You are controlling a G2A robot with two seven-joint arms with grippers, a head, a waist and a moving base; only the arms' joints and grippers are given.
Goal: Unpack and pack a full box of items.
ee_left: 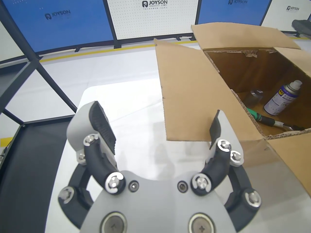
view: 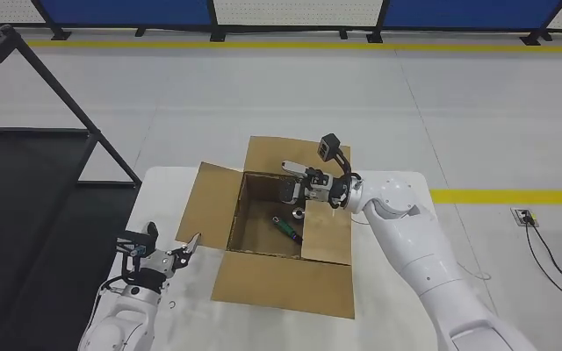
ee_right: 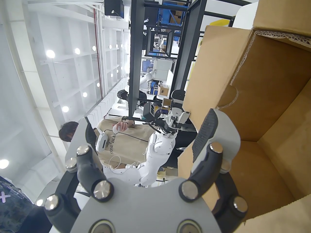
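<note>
Box (view: pixel 281 285) open, spray can (ee_left: pixel 283 98) + screwdriver (ee_left: pixel 261 118) inside | L pincer (ee_left: pixel 157 112) wide, empty, beside box | R pincer (ee_right: pixel 148 122) wide, empty, over box

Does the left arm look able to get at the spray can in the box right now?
Probably not directly: the left end effector sits outside the box, with its side flap and wall between it and the spray can.

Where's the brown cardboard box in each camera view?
Top view: brown cardboard box at centre, flaps open.
Left wrist view: box ahead of the open left gripper, interior showing.
Right wrist view: box walls close beside the right gripper.
Shared landmark: black metal rack frame.
</note>
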